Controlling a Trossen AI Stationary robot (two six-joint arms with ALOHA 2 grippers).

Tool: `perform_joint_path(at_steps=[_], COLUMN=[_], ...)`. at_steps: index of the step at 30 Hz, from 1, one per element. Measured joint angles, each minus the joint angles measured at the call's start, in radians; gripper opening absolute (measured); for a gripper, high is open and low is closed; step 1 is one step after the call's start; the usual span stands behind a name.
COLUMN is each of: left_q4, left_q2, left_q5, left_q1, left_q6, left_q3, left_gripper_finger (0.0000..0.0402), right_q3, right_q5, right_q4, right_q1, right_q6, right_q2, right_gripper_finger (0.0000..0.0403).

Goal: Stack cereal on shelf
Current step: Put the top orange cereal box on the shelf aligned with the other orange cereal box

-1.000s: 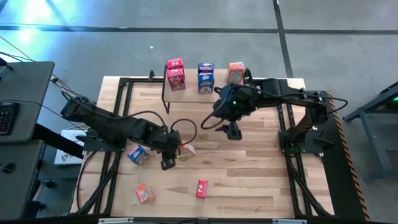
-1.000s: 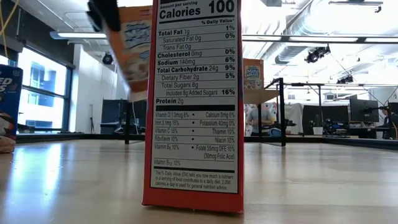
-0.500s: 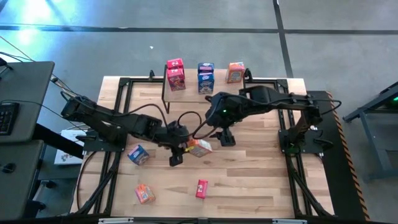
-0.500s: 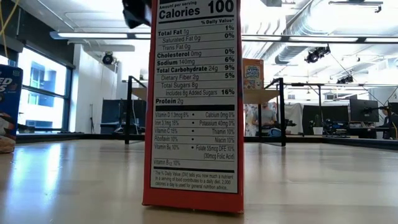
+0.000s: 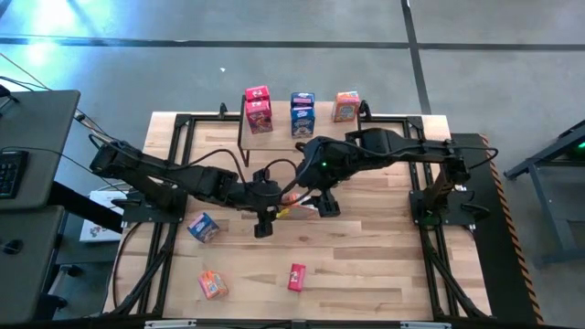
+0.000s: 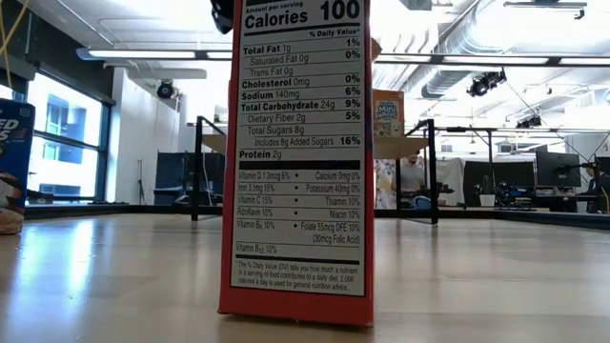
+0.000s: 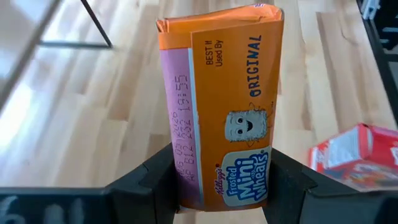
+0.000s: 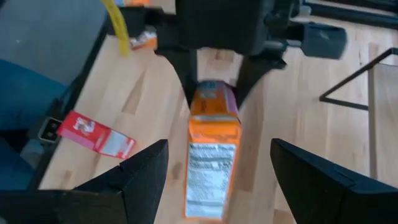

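Observation:
My left gripper reaches from the table's left to the middle and is shut on an orange cereal box. My right gripper is open. Its fingers stand wide on either side of the box's free end without touching it. The shelf stands at the far edge and carries two red, two blue and one orange box. A blue box, an orange box and a red box rest on the table. My left gripper pinches the orange cereal box between its two fingers at the end nearest the wrist. It comes from the table's left, and the box sticks out forward along the fingers toward my right gripper. The box seems lifted off the tabletop.
In the low view the red box stands upright close in front and hides most of the table's middle. The black arm frames run along the table's left and right sides. Bare wood lies between the shelf and the grippers.
My left gripper has carried the orange box from left of centre toward the right and far side, up to the table's middle. My right gripper has moved from near the shelf toward the left and near side, closing in on the box's free end.

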Motion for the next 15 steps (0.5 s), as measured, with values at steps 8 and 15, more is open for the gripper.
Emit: perform_joint_path(at_steps=[8,15], left_q4=[0.108,0.158], left_q2=[0.000,0.000], left_q5=[-0.022,-0.053], left_q1=[0.000,0.000], left_q6=[0.087,0.099], left_q3=[0.000,0.000], left_gripper_finger=[0.0168,0.0168], right_q3=[0.000,0.000], right_q5=[0.004,-0.012], right_q4=[0.004,0.002], right_q1=[0.000,0.000], right_q6=[0.016,0.016], right_q2=[0.000,0.000], right_gripper_finger=[0.0275,0.0275])
